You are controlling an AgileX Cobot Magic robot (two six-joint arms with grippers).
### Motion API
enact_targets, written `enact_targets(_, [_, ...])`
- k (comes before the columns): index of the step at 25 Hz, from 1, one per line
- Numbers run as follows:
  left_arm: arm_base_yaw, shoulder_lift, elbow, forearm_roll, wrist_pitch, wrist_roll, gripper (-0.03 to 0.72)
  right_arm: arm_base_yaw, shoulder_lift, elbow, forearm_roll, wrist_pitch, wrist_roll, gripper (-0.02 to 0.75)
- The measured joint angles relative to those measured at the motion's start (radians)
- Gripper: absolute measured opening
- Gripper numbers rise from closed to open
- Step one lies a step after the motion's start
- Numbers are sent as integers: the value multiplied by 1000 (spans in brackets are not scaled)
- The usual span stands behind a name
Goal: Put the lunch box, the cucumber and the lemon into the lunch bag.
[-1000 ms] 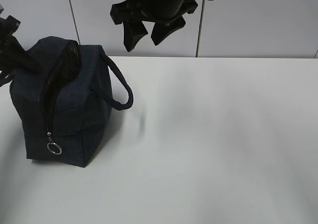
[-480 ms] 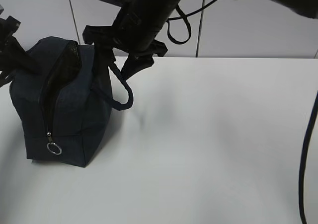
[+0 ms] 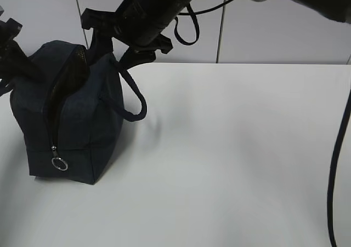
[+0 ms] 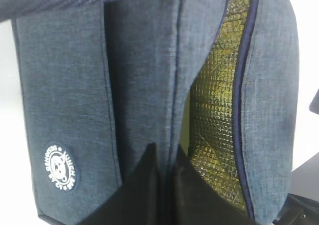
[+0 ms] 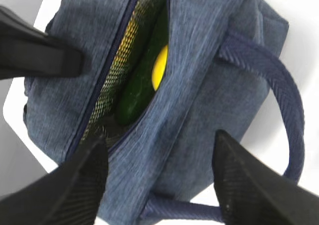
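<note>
Lunch bag (image 3: 68, 115) stands at the table's left, its edge pinched by the left gripper (image 4: 162, 185) to keep the zip mouth gaping – cucumber (image 5: 142, 80) and lemon (image 5: 159, 68) inside – while the right gripper (image 5: 159, 180) hovers above, jaws apart and empty.

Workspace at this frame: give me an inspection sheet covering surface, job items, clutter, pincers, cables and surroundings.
Surface: white table, bare apart from the bag.
Bag: upright at the table's left, zipper open, ring pull at the near end, quilted lining showing.
Cucumber: inside the bag.
Lemon: inside the bag, beside the cucumber.
Lunch box: not visible in any view.
Clutter: nothing seen.
Left pincer: shut on the bag's edge at the opening.
Right pincer: open, above the bag's opening, holding nothing.
Cables: black cable hanging at the right edge; a loop under the right arm.
Surroundings: pale panelled wall behind the table.
</note>
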Motion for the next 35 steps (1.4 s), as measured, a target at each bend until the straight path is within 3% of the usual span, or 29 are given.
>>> enact_targets(11, [0,0,0,2,0,0,-13,0,78,0,23,-21,2,481])
enact_targets(14, [0,0,0,2,0,0,-13,0,78,0,23,-21,2,396])
enact_targets(20, [-37,0,0,2,-4,1,-13,0,78,0,18,-17,-85,69])
enact_targets(22, [-70,0,0,2,-4,1,-13,0,78,0,0,-10,-100,15])
enact_targets(29, [-155,0,0,-42,-6,1,-13,0,78,-15,-134,117,-104,4])
enact_targets(35, [-212,0,0,-112,-12,1,-13,-2,37,-24,-342,180,-100,3])
